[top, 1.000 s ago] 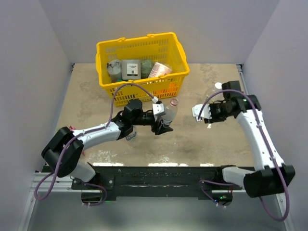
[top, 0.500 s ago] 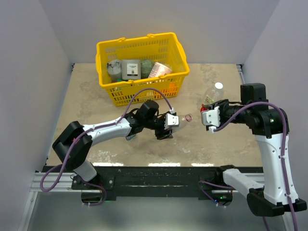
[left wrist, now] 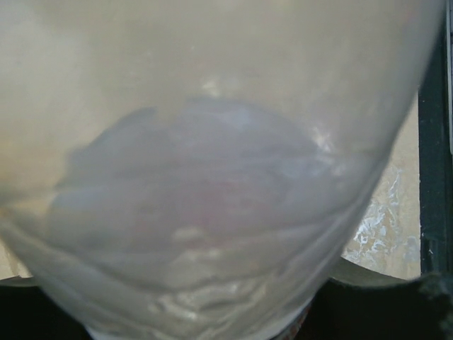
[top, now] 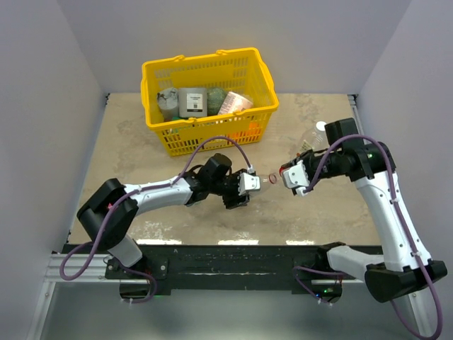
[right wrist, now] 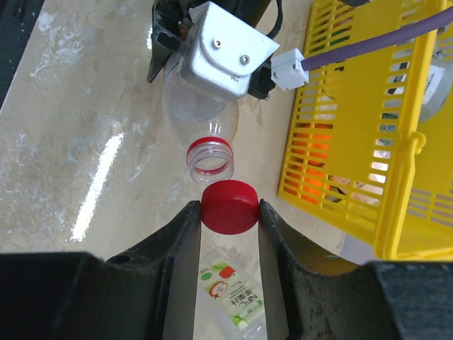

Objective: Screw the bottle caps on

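Note:
My left gripper is shut on a clear unlabelled bottle and holds it tilted above the table, its open mouth with a red neck ring pointing right. The bottle's wall fills the left wrist view and hides the fingers. My right gripper is shut on the red cap, which sits just short of the bottle mouth and in line with it, not touching. A labelled clear bottle lies on the table below my right fingers. A bottle with a white cap lies at the back right.
A yellow basket with jars and packets stands at the back centre, close behind the two grippers, and shows at the right in the right wrist view. Grey walls close in the table on three sides.
My right gripper has moved left with the red cap, closing the gap to the bottle mouth. My left gripper has shifted the bottle slightly down and left.

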Controlling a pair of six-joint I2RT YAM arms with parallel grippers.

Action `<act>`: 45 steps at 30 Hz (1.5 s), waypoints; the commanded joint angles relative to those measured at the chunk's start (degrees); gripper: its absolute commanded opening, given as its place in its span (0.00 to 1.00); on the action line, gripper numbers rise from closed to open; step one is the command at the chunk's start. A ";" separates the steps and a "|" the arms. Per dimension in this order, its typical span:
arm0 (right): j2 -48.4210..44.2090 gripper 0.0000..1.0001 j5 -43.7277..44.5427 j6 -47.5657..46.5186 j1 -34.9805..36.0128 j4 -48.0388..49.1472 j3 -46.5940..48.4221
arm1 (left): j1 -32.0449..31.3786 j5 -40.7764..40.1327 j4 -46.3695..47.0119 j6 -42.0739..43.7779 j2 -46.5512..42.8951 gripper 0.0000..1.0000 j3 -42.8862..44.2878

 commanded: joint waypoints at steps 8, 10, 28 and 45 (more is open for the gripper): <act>0.57 0.03 -2.30 -3.45 0.86 -4.92 -3.86 | -0.14 0.00 9.72 1.48 0.28 0.00 -1.05; 0.92 0.04 -2.83 -3.54 1.03 -4.83 -4.12 | -0.14 0.52 9.81 2.01 0.28 0.00 -1.22; 4.79 0.04 -1.43 -1.43 5.33 -4.13 -1.49 | -0.31 1.40 10.51 3.06 -0.60 0.00 -2.89; 7.33 0.04 3.67 10.94 8.86 2.72 -0.88 | -0.40 -2.10 22.18 0.17 -3.49 0.00 -8.33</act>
